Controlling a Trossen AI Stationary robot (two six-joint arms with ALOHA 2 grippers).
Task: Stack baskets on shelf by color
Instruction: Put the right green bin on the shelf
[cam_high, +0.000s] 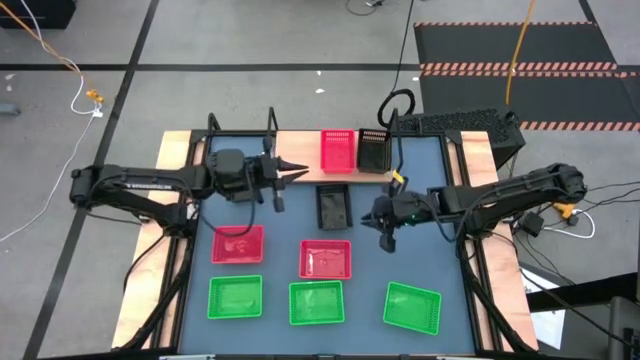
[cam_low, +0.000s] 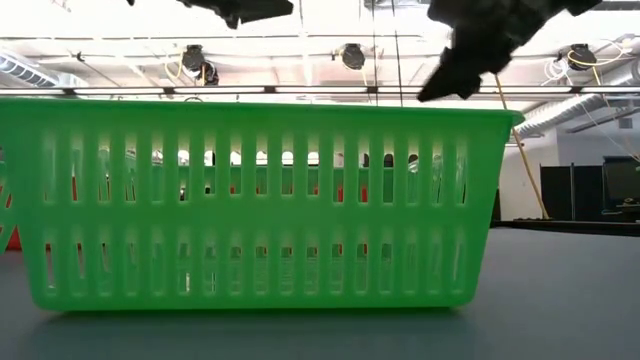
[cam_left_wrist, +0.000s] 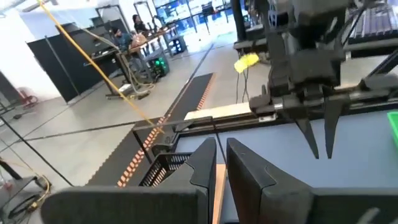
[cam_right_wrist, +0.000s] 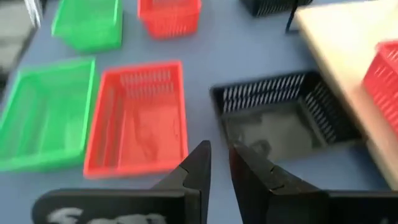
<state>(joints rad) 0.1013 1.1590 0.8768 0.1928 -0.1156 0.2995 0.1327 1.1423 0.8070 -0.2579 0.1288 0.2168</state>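
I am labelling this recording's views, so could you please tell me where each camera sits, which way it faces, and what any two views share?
High view: overhead, facing straight down on the table; both arms show, left gripper over the shelf, right gripper over the tabletop.
Low view: table height, facing level into a green basket; arm parts hang above.
Left wrist view: faces across the table; its own fingers show, and the right arm.
Right wrist view: faces down; its own fingers show.
Shared: high and right wrist views both show the black basket beside the shelf.

A robotics lab — exposed ceiling ducts (cam_low: 585, 105), striped floor mats (cam_high: 520, 68), distant workbenches (cam_left_wrist: 155, 37).
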